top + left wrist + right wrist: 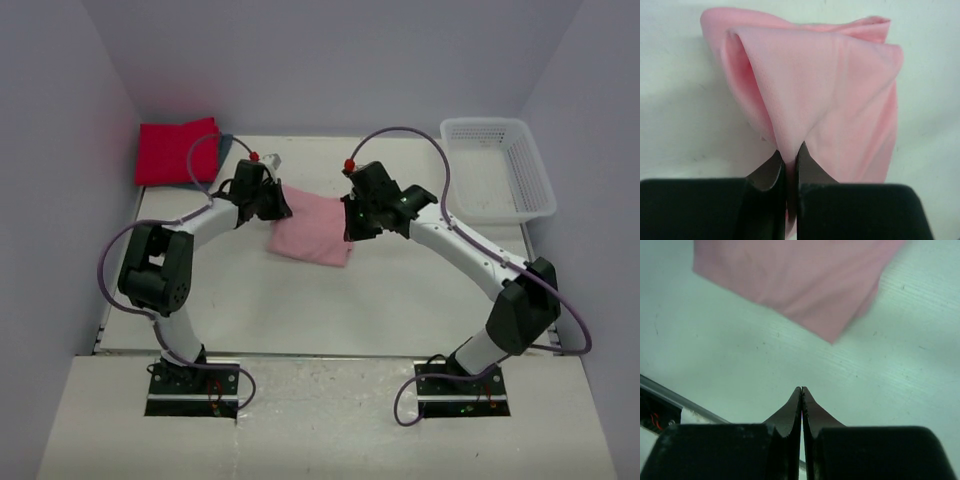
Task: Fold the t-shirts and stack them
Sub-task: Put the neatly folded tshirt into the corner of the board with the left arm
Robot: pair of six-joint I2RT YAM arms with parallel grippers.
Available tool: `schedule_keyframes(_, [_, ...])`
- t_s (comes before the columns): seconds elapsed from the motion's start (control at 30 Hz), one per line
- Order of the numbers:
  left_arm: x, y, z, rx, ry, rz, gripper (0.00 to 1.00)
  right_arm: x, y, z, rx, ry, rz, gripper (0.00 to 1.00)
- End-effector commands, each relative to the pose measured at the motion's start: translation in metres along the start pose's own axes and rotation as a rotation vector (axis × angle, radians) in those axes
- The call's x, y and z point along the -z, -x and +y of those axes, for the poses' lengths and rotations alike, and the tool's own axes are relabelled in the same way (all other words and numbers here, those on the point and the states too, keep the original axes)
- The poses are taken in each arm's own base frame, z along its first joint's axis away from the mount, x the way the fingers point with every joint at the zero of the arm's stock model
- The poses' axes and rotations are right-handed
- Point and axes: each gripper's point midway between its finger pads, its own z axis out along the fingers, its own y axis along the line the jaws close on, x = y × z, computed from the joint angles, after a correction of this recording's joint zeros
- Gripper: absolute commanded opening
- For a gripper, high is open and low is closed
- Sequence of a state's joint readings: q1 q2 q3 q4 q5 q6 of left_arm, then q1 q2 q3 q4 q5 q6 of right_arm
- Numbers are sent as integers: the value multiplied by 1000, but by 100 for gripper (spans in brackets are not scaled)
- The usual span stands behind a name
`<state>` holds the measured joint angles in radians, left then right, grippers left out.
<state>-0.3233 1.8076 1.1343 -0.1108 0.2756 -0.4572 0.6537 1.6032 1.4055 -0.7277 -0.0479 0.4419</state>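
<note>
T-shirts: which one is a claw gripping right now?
The pale pink t-shirt mid-table: the left claw is shut on a raised fold of it. The red t-shirt lies folded at the far left corner, untouched.

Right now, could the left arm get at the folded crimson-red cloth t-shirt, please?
Probably not yet: the left hand is shut on the pale pink cloth t-shirt, though the crimson-red t-shirt lies nearby.

Left gripper [788, 150] clamped on a fold of the pink t-shirt [840, 90]; left arm [190, 235] bent at the elbow, forearm angled inward. Right gripper [801, 390] closed tight (jaws pressed together), right arm [470, 255] mirroring it.
</note>
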Motion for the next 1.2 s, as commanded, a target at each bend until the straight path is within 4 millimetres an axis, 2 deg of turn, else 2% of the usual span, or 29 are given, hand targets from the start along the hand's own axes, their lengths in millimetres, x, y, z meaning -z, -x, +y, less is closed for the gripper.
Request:
schedule_keyframes(0.0, [34, 68, 0, -157, 133, -152, 0, 2, -27, -7, 19, -46, 33, 0])
schedule_keyframes(0.03, [42, 92, -4, -181, 158, -199, 0, 0, -29, -9, 22, -45, 32, 0])
schedule_keyframes(0.07, [45, 102, -1, -208, 183, -211, 0, -1, -32, -10, 25, -48, 37, 0])
schedule_keyframes(0.1, [44, 100, 6, -216, 221, -182, 0, -4, -38, -12, 32, -52, 54, 0])
schedule_keyframes(0.13, [50, 121, 0, -234, 224, -219, 0, -6, -39, -13, 36, -49, 54, 0])
schedule_keyframes(0.2, [51, 130, 11, -246, 248, -210, 0, -11, -48, -13, 44, -38, 78, 0])
schedule_keyframes(0.23, [57, 145, 9, -250, 248, -239, 0, -12, -49, -12, 47, -28, 78, 0])
schedule_keyframes(0.3, [57, 154, 23, -258, 275, -227, 0, -16, -56, -15, 51, -32, 96, 0])
schedule_keyframes(0.33, [63, 170, 26, -262, 294, -258, 0, -17, -56, -13, 50, -24, 93, 0])
schedule_keyframes(0.4, [57, 174, 41, -284, 344, -228, 0, -21, -64, -10, 51, -10, 112, 0])
schedule_keyframes(0.43, [62, 191, 38, -297, 358, -260, 0, -22, -66, -9, 56, -4, 115, 0])
schedule_keyframes(0.47, [55, 190, 51, -306, 391, -228, 0, -25, -71, -6, 63, 1, 130, 0])
schedule_keyframes(0.5, [54, 195, 56, -311, 400, -228, 0, -27, -75, -6, 68, -2, 141, 0])
schedule_keyframes(0.53, [61, 214, 51, -321, 400, -264, 0, -28, -79, -7, 73, -6, 149, 0])
schedule_keyframes(0.57, [55, 214, 61, -329, 415, -242, 0, -30, -83, -6, 81, -8, 156, 0])
schedule_keyframes(0.6, [62, 232, 57, -338, 413, -282, 0, -34, -89, -9, 80, -17, 170, 0])
schedule_keyframes(0.63, [65, 240, 61, -338, 415, -291, 0, -36, -91, -10, 80, -19, 176, 0])
schedule_keyframes(0.67, [58, 239, 68, -346, 421, -265, 0, -37, -92, -9, 80, -14, 184, 0])
schedule_keyframes(0.7, [68, 259, 62, -356, 416, -314, 0, -41, -94, -10, 80, -19, 196, 0])
schedule_keyframes(0.73, [70, 265, 67, -356, 418, -317, 0, -42, -95, -10, 80, -19, 200, 0])
schedule_keyframes(0.77, [62, 263, 74, -349, 421, -294, 0, -44, -97, -10, 82, -19, 209, 0])
schedule_keyframes(0.8, [74, 281, 67, -354, 415, -344, 0, -47, -99, -10, 83, -17, 213, 0])
schedule_keyframes(0.83, [75, 285, 75, -384, 423, -336, 0, -48, -101, -10, 82, -15, 217, 0])
schedule_keyframes(0.9, [86, 296, 73, -396, 416, -371, 0, -54, -109, -14, 81, -26, 241, 0])
schedule_keyframes(0.93, [98, 305, 76, -399, 425, -401, 0, -56, -111, -16, 81, -31, 245, 0])
schedule_keyframes(1.1, [126, 314, 101, -395, 457, -429, 0, -58, -114, -17, 83, -32, 257, 0])
schedule_keyframes(1.17, [131, 317, 104, -407, 447, -438, 0, -58, -114, -16, 85, -31, 259, 0])
